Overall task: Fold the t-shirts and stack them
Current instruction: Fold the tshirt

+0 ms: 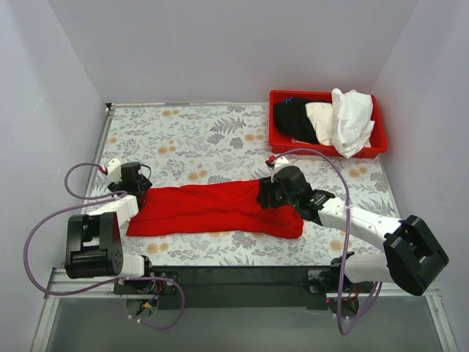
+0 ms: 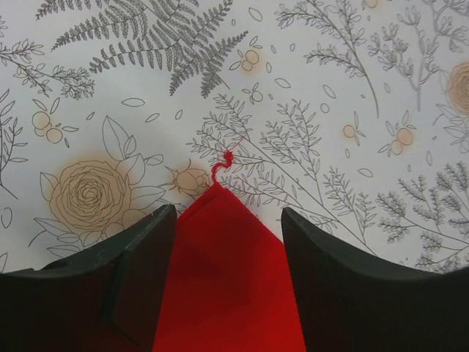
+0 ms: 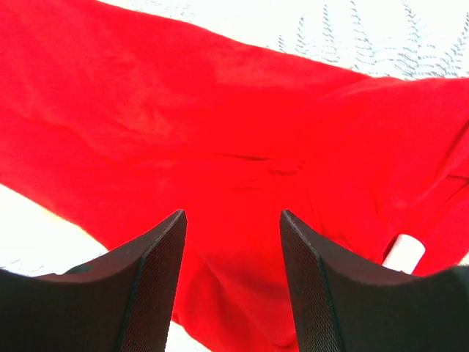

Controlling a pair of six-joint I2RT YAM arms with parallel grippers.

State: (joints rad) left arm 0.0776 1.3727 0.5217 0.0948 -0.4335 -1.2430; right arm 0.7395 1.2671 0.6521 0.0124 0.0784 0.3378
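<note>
A bright red t-shirt (image 1: 212, 209) lies folded into a long strip across the near half of the table. My left gripper (image 1: 141, 195) is at its left end. In the left wrist view the left gripper (image 2: 229, 220) is open, and a pointed corner of the red t-shirt (image 2: 227, 279) lies flat between its fingers, a loose thread at the tip. My right gripper (image 1: 267, 195) is at the strip's right end. The right gripper (image 3: 232, 220) is open over the red t-shirt (image 3: 220, 110), with a small white neck label (image 3: 403, 253) at its right.
A red plastic bin (image 1: 322, 151) stands at the back right with a black t-shirt (image 1: 294, 119) and a cream one (image 1: 321, 117) inside and a white one (image 1: 352, 121) draped over its rim. The floral tablecloth (image 1: 212, 136) covers the table. White walls close in three sides.
</note>
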